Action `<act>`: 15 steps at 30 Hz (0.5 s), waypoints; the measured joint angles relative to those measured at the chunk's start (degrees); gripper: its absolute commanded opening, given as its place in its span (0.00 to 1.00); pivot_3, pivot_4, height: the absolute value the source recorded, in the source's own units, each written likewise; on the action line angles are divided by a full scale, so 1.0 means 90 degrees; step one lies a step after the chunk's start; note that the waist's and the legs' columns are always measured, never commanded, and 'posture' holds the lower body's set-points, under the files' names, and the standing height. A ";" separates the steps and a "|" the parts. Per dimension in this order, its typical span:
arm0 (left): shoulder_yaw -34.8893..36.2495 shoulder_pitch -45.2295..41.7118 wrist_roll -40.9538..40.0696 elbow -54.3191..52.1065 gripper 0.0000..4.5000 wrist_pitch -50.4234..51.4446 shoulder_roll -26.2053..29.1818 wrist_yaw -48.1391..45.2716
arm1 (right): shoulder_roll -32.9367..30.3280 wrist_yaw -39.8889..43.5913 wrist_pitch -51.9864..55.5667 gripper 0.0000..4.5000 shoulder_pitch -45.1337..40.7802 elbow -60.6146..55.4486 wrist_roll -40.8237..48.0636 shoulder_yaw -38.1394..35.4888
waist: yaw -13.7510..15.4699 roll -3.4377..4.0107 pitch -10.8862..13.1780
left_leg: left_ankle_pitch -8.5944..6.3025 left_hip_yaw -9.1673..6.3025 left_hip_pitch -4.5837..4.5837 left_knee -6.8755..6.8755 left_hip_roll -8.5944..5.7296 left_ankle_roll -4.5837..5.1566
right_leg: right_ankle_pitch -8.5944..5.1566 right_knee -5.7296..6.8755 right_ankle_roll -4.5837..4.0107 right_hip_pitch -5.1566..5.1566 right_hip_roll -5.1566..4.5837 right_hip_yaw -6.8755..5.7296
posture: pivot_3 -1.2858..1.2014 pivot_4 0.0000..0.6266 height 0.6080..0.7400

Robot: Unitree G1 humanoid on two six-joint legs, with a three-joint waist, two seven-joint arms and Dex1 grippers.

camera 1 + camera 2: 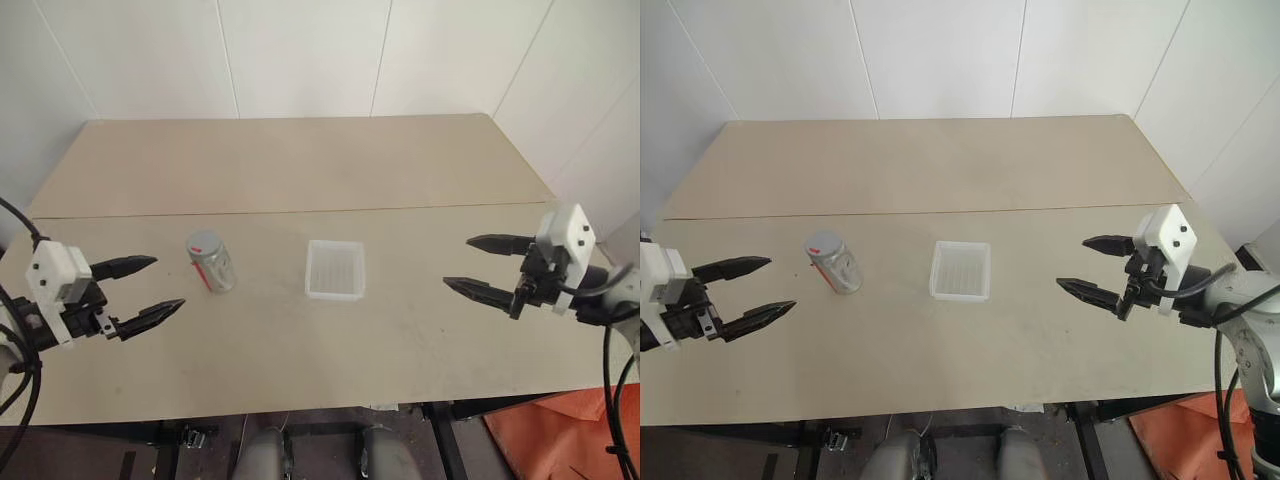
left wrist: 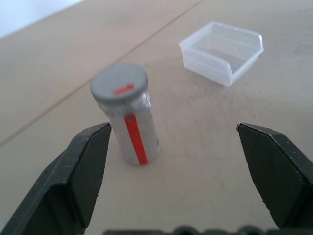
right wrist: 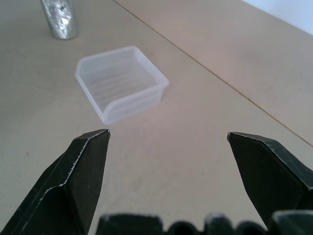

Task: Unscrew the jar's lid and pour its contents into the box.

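The jar [image 1: 211,263] stands upright on the pale wooden table [image 1: 300,170], toward the robot's left side, with the grey lid [image 1: 203,244] screwed on top and a red stripe running down its side. The box [image 1: 335,270] sits near the middle of the table, a little apart from the jar on its right, and looks empty, though its ribbed floor is hard to read from here. Whatever the jar holds I cannot make out through its shiny wall.

The left gripper [image 1: 150,289] hangs just above the tabletop near the jar, fingers spread wide and pointing toward it, touching nothing. The right gripper [image 1: 478,266] is well off on the other side of the box, likewise spread wide and holding nothing, aimed inward toward the box.
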 measured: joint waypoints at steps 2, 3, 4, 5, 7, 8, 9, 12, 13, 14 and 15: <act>0.0099 0.0135 -0.0023 -0.0063 1.00 0.0073 -0.0003 -0.0040 | 0.0000 -0.0019 0.0000 1.00 0.0130 -0.0057 0.0001 -0.0015 | 0.0006 0.0000 0.0000 | 0.0000 0.0000 0.0001 0.0000 0.0007 -0.0001 | 0.0000 0.0001 0.0000 0.0000 0.0000 -0.0001 | 0.52 0.24 1.00; 0.0135 0.0173 -0.0023 -0.0064 1.00 0.0091 -0.0010 -0.0045 | 0.0000 -0.0034 0.0000 1.00 0.0175 -0.0088 -0.0004 -0.0014 | 0.0010 0.0001 0.0000 | 0.0000 0.0001 0.0003 0.0001 0.0007 -0.0001 | 0.0000 0.0002 -0.0001 0.0001 0.0000 0.0000 | 0.52 0.24 1.00; 0.0170 0.0191 -0.0024 -0.0067 1.00 0.0095 -0.0038 -0.0046 | 0.0000 -0.0073 0.0000 1.00 0.0202 -0.0129 -0.0017 -0.0014 | 0.0013 0.0001 0.0000 | 0.0000 0.0001 0.0003 0.0001 0.0007 -0.0001 | 0.0000 0.0001 -0.0002 0.0001 0.0000 0.0001 | 0.52 0.24 1.00; 0.0186 0.0224 -0.0019 -0.0077 1.00 0.0095 -0.0076 -0.0021 | 0.0000 -0.0094 -0.0004 1.00 0.0229 -0.0167 -0.0062 -0.0003 | 0.0014 0.0001 0.0000 | 0.0000 0.0002 0.0004 0.0002 0.0009 -0.0001 | 0.0000 0.0002 -0.0003 0.0002 0.0000 0.0001 | 0.52 0.24 1.00; 0.0200 0.0375 -0.0001 -0.0153 1.00 0.0112 -0.0214 0.0090 | -0.0009 -0.0108 -0.0013 1.00 0.0264 -0.0201 -0.0157 0.0054 | 0.0017 0.0001 0.0000 | 0.0000 0.0004 0.0003 0.0003 0.0010 -0.0001 | -0.0007 0.0000 -0.0015 0.0002 -0.0001 0.0003 | 0.52 0.24 1.00; 0.0206 0.0426 0.0002 -0.0207 1.00 0.0114 -0.0301 0.0154 | -0.0010 -0.0100 -0.0017 1.00 0.0252 -0.0202 -0.0186 0.0080 | 0.0017 0.0001 0.0000 | 0.0000 0.0004 0.0003 0.0003 0.0009 -0.0001 | -0.0007 0.0001 -0.0015 0.0002 -0.0002 0.0004 | 0.52 0.24 1.00; 0.0216 0.0495 0.0023 -0.0301 1.00 0.0109 -0.0459 0.0283 | -0.0021 -0.0092 -0.0025 1.00 0.0168 -0.0195 -0.0246 0.0164 | 0.0018 0.0001 0.0000 | 0.0000 0.0004 0.0004 0.0003 0.0009 -0.0001 | -0.0006 0.0000 -0.0014 0.0002 -0.0002 0.0005 | 0.52 0.24 1.00; 0.0149 0.0560 0.0259 -0.0476 1.00 0.0054 -0.0962 0.0789 | -0.0028 -0.0078 -0.0117 1.00 -0.0233 -0.0178 -0.0286 0.0458 | -0.0004 0.0001 0.0000 | 0.0000 0.0005 0.0006 0.0002 0.0014 -0.0001 | -0.0002 0.0002 -0.0014 0.0001 0.0001 0.0007 | 0.52 0.24 1.00; 0.0087 0.0554 0.0353 -0.0496 1.00 0.0007 -0.1110 0.0977 | -0.0028 -0.0071 -0.0144 1.00 -0.0347 -0.0176 -0.0299 0.0548 | -0.0001 0.0000 0.0000 | 0.0000 0.0005 0.0007 0.0003 0.0014 -0.0002 | -0.0001 0.0003 -0.0013 0.0002 0.0002 0.0005 | 0.52 0.24 1.00; 0.0005 0.0509 0.0491 -0.0527 1.00 -0.0058 -0.1332 0.1229 | -0.0027 -0.0050 -0.0158 1.00 -0.0485 -0.0175 -0.0308 0.0658 | 0.0005 0.0001 0.0000 | 0.0001 0.0005 0.0007 0.0003 0.0013 -0.0002 | 0.0002 0.0003 -0.0011 0.0002 0.0002 0.0005 | 0.52 0.24 1.00; -0.0097 0.0444 0.0557 -0.0555 1.00 -0.0089 -0.1499 0.1395 | -0.0025 -0.0021 -0.0168 1.00 -0.0569 -0.0176 -0.0307 0.0748 | 0.0008 0.0000 0.0000 | 0.0001 0.0005 0.0006 0.0003 0.0012 -0.0002 | 0.0004 0.0003 -0.0007 0.0003 0.0002 0.0006 | 0.52 0.24 1.00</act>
